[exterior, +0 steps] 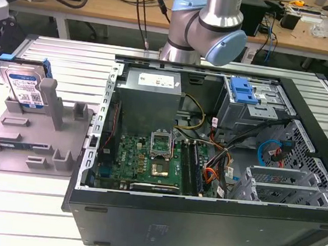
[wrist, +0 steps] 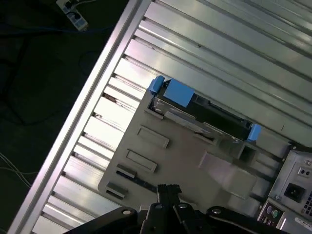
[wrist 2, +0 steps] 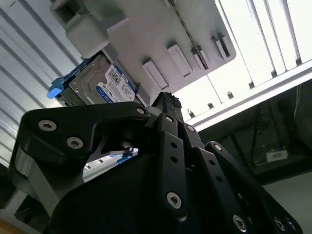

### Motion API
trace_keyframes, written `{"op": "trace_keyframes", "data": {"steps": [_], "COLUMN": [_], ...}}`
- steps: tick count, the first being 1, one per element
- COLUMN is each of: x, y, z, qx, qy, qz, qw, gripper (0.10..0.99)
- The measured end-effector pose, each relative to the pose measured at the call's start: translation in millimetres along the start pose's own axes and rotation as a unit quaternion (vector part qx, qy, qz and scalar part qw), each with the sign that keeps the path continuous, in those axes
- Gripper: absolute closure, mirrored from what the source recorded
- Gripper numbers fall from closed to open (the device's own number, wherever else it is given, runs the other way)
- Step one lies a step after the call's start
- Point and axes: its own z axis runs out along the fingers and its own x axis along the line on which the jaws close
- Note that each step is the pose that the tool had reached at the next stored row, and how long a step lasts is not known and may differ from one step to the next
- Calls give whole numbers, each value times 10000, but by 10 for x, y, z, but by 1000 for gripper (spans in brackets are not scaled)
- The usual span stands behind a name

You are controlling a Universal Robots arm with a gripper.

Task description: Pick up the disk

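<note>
Gripper (wrist: pixel 169 189): in the first wrist view the two black fingertips sit together with nothing between them. The second wrist view shows the linkages converging to one tip (wrist 2: pixel 167 99). It is clear of the disk (wrist: pixel 209 117) and touches nothing, its tip showing against the grey fixture (wrist: pixel 185 156).

Disk: stands upright on its edge in the grey fixture (exterior: pixel 27 138) at the exterior view's upper left, label face outward (exterior: pixel 24 88), blue rails on its sides. A grey post of the fixture stands just beside it. In the second wrist view the label and one blue rail end show beyond the gripper (wrist 2: pixel 105 85).

Fixture rests on the slatted metal table (exterior: pixel 71 60), just beside the open computer case (exterior: pixel 200 221). The arm (exterior: pixel 207 22) stands at the upper centre of the exterior view, behind the case.
</note>
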Motion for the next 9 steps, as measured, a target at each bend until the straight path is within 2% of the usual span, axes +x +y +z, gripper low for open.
{"op": "trace_keyframes", "data": {"steps": [3, 6, 7, 8, 9], "x": [0, 0, 0, 0, 0], "y": [0, 0, 0, 0, 0], "z": [0, 0, 0, 1, 1], "qx": [0, 0, 0, 0, 1], "qy": [11, 23, 28, 31, 36], "qz": [-280, -610, -716, -813, -955], "qw": [9996, 9981, 9974, 9967, 9954], "gripper": [980, 973, 918, 918, 792]}}
